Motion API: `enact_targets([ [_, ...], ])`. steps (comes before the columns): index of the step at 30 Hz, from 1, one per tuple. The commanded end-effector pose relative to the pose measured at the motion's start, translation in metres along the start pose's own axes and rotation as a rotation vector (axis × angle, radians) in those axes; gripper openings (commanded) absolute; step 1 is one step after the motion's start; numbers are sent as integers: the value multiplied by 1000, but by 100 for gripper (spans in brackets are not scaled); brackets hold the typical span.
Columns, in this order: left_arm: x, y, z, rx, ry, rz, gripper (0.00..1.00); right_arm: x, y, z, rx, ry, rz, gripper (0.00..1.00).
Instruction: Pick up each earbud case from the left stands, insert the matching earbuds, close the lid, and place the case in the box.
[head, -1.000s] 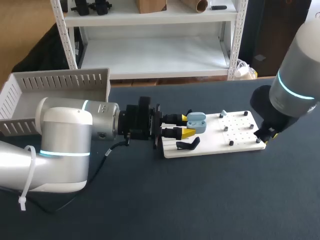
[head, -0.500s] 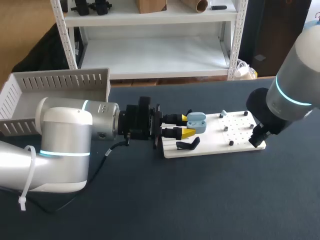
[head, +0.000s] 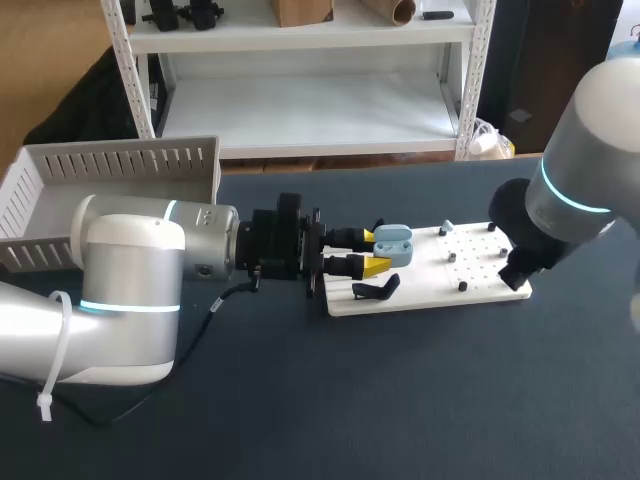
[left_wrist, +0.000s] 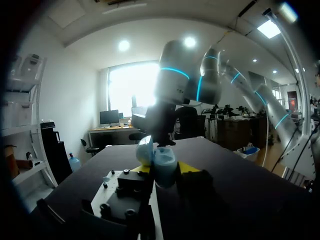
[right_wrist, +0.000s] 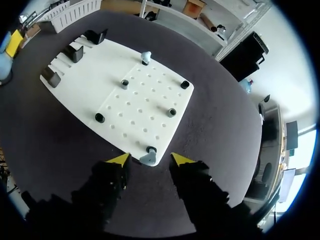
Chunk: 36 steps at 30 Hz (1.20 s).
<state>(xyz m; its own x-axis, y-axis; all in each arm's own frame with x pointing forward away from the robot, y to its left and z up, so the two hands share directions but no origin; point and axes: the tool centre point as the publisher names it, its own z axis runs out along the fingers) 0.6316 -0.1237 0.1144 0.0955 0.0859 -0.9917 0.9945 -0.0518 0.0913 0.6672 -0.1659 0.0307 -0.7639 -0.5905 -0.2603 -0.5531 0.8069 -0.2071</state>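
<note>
My open right tool (right_wrist: 150, 159) straddles the small pale-blue earbud (right_wrist: 148, 159) at the corner of the white perforated board (right_wrist: 135, 102); I'd descend straight and pinch gently. My left tool (head: 373, 251) grips the light-blue earbud case (head: 393, 244).

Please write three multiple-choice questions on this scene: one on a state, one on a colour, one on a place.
1. The right tool is: A. shut on a cup; B. open; C. shut on a cable.
2. The board is: A. white; B. red; C. green.
3. The earbud case sits: A. under the right tool; B. beyond the board's right end; C. between the left tool's fingers.
Answers: 1 B, its yellow tips stand apart; 2 A, its surface shows white; 3 C, yellow tips flank it.
</note>
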Motion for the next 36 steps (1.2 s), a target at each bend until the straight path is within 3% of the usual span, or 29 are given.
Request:
enact_targets([
  [1,1,0,0,1,-4,2,0,0,-1,5,6,-4,5,47],
  [28,1,0,0,1,-4,2,0,1,-1,10,10,5,9,33],
  [36,1,0,0,1,-4,2,0,1,-2,11,10,10,9,4],
])
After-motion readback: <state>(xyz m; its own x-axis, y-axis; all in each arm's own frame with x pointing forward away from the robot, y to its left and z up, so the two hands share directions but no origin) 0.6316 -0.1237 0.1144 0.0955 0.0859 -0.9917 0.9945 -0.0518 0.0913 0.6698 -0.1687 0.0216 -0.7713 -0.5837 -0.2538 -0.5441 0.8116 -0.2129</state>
